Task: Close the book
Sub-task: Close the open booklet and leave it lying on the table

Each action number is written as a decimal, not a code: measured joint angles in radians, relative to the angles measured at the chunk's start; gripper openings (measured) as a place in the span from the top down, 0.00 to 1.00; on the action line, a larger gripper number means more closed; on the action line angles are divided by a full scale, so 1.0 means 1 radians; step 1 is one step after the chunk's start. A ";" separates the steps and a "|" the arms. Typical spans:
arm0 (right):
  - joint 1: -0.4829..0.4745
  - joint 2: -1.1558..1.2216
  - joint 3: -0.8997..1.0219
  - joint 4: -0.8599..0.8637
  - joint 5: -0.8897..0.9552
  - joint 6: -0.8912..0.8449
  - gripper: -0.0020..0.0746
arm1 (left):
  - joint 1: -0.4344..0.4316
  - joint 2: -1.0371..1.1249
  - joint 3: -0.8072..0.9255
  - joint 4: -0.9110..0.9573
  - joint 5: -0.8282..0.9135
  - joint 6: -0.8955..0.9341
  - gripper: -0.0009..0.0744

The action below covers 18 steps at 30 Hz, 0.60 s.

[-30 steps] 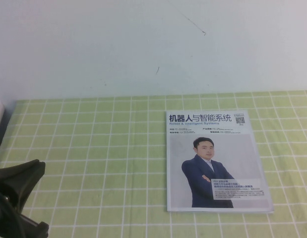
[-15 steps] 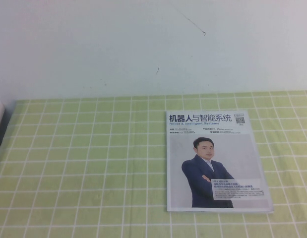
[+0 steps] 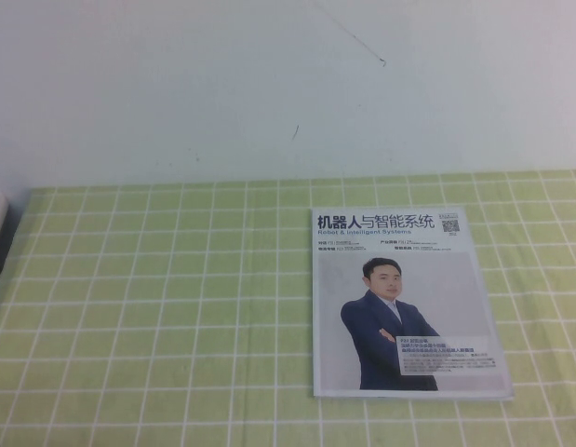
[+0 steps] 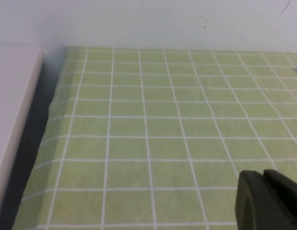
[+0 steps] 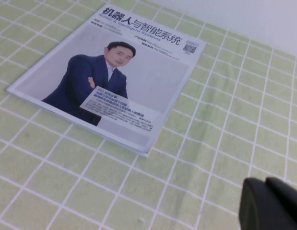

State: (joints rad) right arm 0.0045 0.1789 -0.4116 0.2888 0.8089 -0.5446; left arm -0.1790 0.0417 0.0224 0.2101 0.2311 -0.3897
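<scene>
Left gripper (image 4: 269, 201): only a dark edge of it shows in the left wrist view, low over bare cloth on the robot's left side; outside the high view. Whether the claw is apart or together: cannot tell.
Right gripper (image 5: 270, 203): only a dark edge shows in the right wrist view, above the cloth on the near side of the book, not touching it; outside the high view. Claw state: cannot tell.
Tablecloth (image 3: 176, 307): light green with a white grid, covers the table.
Book (image 3: 399, 303): closed and flat on the cloth, front cover up, right of the table's middle, nearer the wall than the front edge. Nothing is holding it.
Cover (image 5: 110, 76): man in a dark blue suit with arms crossed, on a pale grey ground; a white text box lies over his lower body; black title across the far edge.
White ledge (image 4: 14, 120): along the cloth's left border, with a dark gap between the two.
Wall (image 3: 269, 84): white with a few small marks, behind the far edge of the cloth.
</scene>
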 joint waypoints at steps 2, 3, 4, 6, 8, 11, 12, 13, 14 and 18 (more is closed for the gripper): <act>0.000 0.000 0.000 0.000 0.000 0.000 0.98 | 0.000 0.000 0.000 -0.008 -0.007 0.011 0.99; 0.000 0.000 0.000 0.000 0.000 0.000 0.98 | 0.000 0.000 0.000 -0.020 -0.007 0.026 0.99; 0.000 0.000 0.000 0.000 0.000 0.000 0.98 | 0.000 0.000 0.000 -0.043 -0.005 0.063 0.99; 0.000 0.000 0.000 0.000 0.000 0.000 0.98 | 0.004 0.000 0.000 -0.113 0.030 0.174 0.99; 0.000 0.000 0.000 0.000 0.000 0.000 0.98 | 0.018 0.000 0.000 -0.180 0.063 0.261 0.99; 0.000 0.000 0.000 0.002 -0.002 0.000 0.98 | 0.044 -0.008 -0.002 -0.222 0.069 0.350 0.99; 0.000 0.000 0.000 0.002 -0.002 0.000 0.98 | 0.053 -0.020 -0.002 -0.227 0.072 0.370 0.99; 0.000 0.000 0.000 0.004 -0.004 0.000 0.98 | 0.059 -0.031 -0.002 -0.228 0.072 0.390 0.99; 0.000 0.000 0.000 0.004 -0.004 0.000 0.98 | 0.068 -0.041 -0.002 -0.226 0.072 0.406 0.99; 0.000 0.000 0.000 0.006 -0.004 0.000 0.98 | 0.078 -0.052 -0.002 -0.210 0.076 0.450 0.99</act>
State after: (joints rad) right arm 0.0045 0.1789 -0.4116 0.2948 0.8052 -0.5446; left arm -0.1011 -0.0100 0.0206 0.0000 0.3070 0.0599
